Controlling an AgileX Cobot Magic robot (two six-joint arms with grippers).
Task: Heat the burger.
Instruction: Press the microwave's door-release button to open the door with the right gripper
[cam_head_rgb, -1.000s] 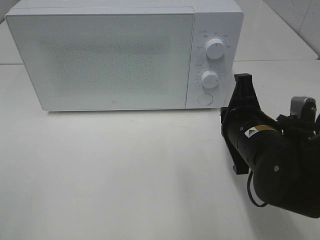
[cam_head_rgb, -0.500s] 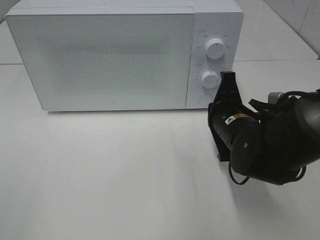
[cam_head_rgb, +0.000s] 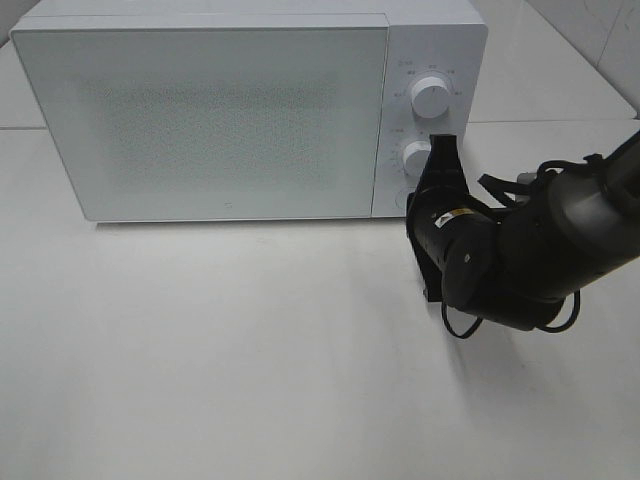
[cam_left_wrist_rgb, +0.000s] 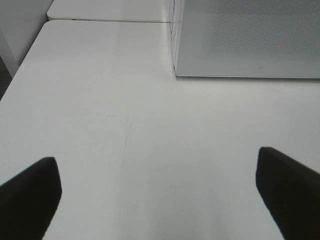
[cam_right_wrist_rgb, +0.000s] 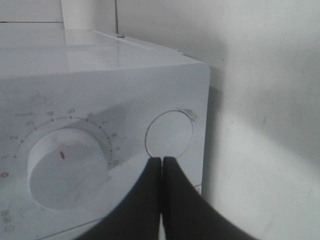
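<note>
Exterior high: white tabletop (cam_head_rgb: 200, 350) under closed microwave (cam_head_rgb: 220, 120); right claw (cam_head_rgb: 441, 150) alongside

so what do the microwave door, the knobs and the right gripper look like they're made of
Door: likely glass or glossy plastic, pale grey with a fine dotted screen across it.
Knobs: smooth white plastic by the look, moulded round with flat faces.
Right gripper: matte black, probably plastic or rubber; no metallic shine shows.
</note>
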